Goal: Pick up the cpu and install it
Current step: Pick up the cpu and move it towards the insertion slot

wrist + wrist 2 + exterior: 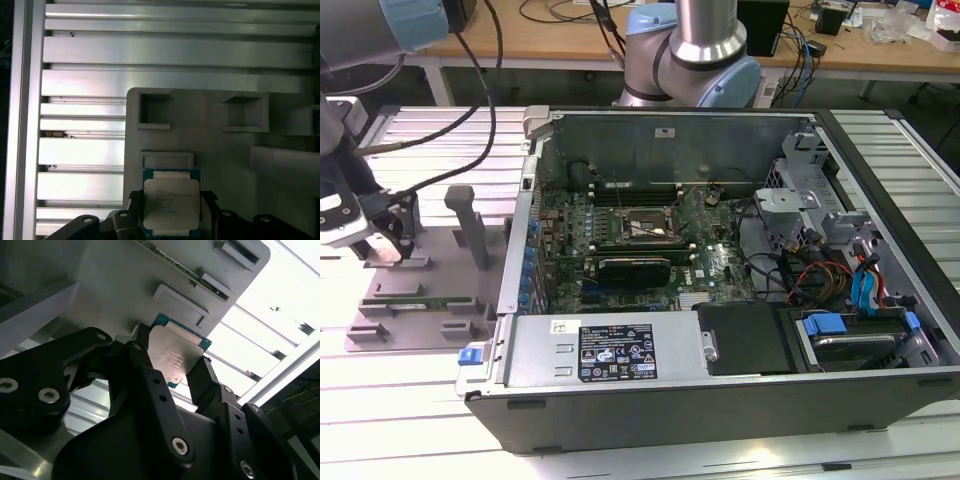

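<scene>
The cpu [171, 201], a flat square chip with a silver-grey top plate and a green edge, sits between two black fingers [208, 201] just over the grey parts tray [220, 145]. In the second wrist view the same cpu [175, 352] has a finger [145, 362] pressed against each of two opposite edges. My gripper [388, 243] is shut on it, at the exterior view's left, well away from the open computer case. The black-framed motherboard socket [638, 228] lies inside that case with nothing in it.
The grey tray [435, 255] carries upright posts [472, 225] and a long green memory stick [415, 298]. The open case [720, 300] has a metal side wall [520, 230] between tray and motherboard. Cables and drive bays [840, 270] crowd its right side.
</scene>
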### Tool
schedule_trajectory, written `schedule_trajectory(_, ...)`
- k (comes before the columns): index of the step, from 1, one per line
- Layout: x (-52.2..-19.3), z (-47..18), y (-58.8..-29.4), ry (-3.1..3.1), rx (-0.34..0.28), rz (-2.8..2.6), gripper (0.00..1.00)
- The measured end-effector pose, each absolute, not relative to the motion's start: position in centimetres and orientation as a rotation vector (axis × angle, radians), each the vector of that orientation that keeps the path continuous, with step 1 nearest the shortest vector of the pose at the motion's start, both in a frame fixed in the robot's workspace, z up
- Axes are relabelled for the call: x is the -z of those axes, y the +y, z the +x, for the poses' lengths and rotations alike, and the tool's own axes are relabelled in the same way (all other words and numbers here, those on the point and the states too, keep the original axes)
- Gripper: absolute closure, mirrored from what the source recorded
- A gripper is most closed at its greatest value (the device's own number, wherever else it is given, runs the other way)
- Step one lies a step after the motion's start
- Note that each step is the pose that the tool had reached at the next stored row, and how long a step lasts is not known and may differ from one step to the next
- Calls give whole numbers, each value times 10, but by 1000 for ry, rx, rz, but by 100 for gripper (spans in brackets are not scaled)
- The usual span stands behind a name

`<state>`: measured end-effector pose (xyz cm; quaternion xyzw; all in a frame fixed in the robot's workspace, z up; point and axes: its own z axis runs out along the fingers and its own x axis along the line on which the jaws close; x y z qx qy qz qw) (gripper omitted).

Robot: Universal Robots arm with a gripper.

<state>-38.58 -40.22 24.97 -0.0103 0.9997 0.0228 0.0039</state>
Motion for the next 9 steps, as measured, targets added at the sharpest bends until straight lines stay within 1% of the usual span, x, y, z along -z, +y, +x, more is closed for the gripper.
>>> schedule_trajectory(5, -267, -386, -402, 3133, -71, -32, 45)
schedule_trajectory(9, -269, -386, -402, 3133, -72, -32, 45)
